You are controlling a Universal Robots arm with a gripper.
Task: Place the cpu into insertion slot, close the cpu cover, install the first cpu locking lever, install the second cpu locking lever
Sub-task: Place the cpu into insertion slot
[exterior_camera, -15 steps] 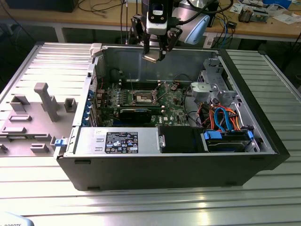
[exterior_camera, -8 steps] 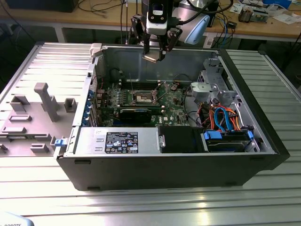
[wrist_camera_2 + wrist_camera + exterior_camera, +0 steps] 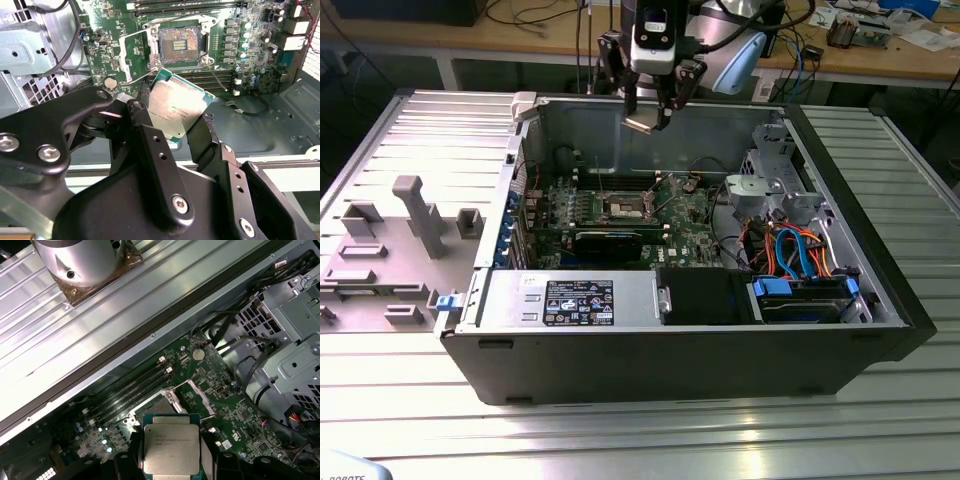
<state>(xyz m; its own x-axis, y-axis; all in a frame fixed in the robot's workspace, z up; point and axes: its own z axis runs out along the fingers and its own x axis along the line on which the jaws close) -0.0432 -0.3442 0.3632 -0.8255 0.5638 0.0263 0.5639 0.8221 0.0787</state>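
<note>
My gripper hangs above the open computer case, over its motherboard, shut on the cpu. In both wrist views the cpu is a square silver-topped chip with a green edge, clamped by two opposite edges between black fingers. Below it on the green motherboard lies the insertion slot, bare, with its dark contact field showing. The cpu cover stands swung open beside the slot. The cpu is well above the slot and touches nothing but the fingers.
A grey metal drive cage with blue and orange cables fills the case's side on the exterior view's right. A labelled power supply lies along the front. A grey fixture with blocks sits outside on the exterior view's left.
</note>
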